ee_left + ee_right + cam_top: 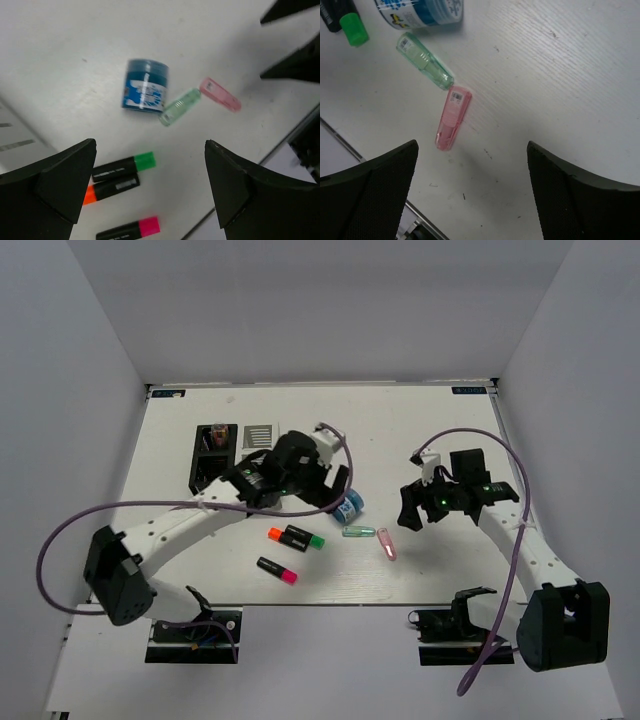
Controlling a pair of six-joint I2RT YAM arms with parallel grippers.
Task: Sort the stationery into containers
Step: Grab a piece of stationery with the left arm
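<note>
Behind left arm [180, 525], white box [258, 430] apparently partly hidden, left end effector [150, 145], right end effector [472, 145] gaping, empty

You're looking at a white worktop [420, 420] with plain pale walls [330, 310] behind and on both sides. A small blue label [472, 390] marks its far right corner. Up close, its surface shows fine scratches and dark specks.

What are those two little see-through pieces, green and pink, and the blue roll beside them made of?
The green piece and pink piece: probably moulded plastic, translucent and glossy, the table showing through. The blue-white roll: a shiny printed wrap, perhaps plastic film or paper; the look leaves it open.
</note>
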